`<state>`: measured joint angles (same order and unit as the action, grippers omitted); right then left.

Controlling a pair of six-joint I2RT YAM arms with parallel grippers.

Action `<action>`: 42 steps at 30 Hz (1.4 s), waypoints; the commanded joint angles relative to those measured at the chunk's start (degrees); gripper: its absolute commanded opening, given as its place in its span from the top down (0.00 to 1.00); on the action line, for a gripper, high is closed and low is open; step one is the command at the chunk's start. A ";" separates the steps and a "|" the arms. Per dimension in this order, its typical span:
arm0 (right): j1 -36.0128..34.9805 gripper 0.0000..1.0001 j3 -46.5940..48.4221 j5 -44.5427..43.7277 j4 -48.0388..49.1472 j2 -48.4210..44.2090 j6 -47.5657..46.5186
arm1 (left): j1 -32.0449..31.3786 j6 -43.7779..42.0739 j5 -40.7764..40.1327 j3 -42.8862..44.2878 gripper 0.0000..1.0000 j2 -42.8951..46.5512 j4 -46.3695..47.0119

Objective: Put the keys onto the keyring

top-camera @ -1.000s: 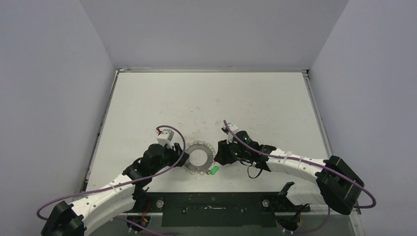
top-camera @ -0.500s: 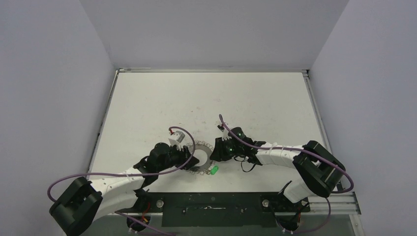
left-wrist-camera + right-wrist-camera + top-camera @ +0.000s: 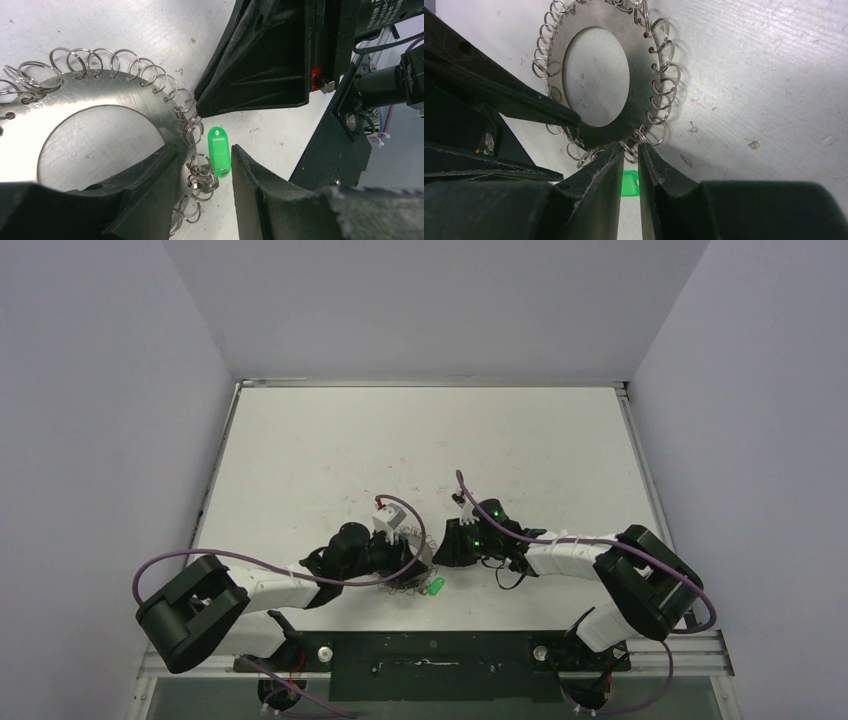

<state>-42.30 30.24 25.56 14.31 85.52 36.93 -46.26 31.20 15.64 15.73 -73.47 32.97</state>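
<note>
keys (image 3: pixel 218 157) — between left claw (image 3: pixel 204 149) tips, beside keyring (image 3: pixel 100 102)

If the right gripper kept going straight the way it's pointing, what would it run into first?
The keyring: its rim lies right ahead, and one of its wire loops sits between the fingers of the right gripper. Whether they grip it is unclear.

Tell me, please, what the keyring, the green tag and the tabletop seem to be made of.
The keyring looks like steel: flat silvery plate, dull brushed sheen, shiny wire loops around it. The green tag looks like plastic: even bright colour, smooth glossy moulded edges. The tabletop is hard, pale, scuffed and stained; painted board or laminate, I cannot tell.
</note>
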 commanded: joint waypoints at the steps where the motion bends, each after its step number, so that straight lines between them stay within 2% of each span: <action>1: 0.29 0.81 -0.41 0.90 0.66 -2.28 -0.31 | -0.84 -1.82 -0.03 2.34 0.60 -2.78 5.98; 3: 0.29 0.77 -1.08 0.54 0.02 -2.73 -0.03 | -0.93 -1.76 -0.15 2.73 0.60 -4.03 6.31; 6: 0.29 0.66 -2.59 0.18 0.24 -2.87 1.05 | -1.18 -1.51 -0.27 3.31 0.60 -5.72 6.21; 10: 0.23 0.64 -4.93 0.56 3.23 -2.44 3.35 | -1.42 -1.15 -0.69 3.26 0.60 -7.53 7.52; 17: -0.75 0.73 -7.13 2.37 12.24 1.89 7.63 | -2.06 -0.95 -0.30 4.13 0.60 -10.58 9.50; 34: -1.10 0.90 -6.95 3.03 12.24 0.05 7.81 | -3.49 -1.74 -1.62 4.75 0.67 -14.07 11.26; 37: -1.11 0.92 -7.11 3.72 12.75 -1.03 8.06 | -3.53 -2.44 -2.48 4.46 0.70 -13.30 10.33; 40: -1.19 0.92 -6.97 3.18 11.83 -2.85 7.41 | -3.49 -3.05 -2.85 4.06 0.80 -12.19 10.12; 42: -1.24 0.92 -6.73 2.46 10.06 -3.88 6.40 | -3.53 -3.43 -2.89 4.05 0.82 -11.46 9.65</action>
<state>-43.05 23.33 27.94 23.38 85.62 44.60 -49.47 29.58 13.69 18.81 -87.05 41.47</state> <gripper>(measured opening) 0.085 0.195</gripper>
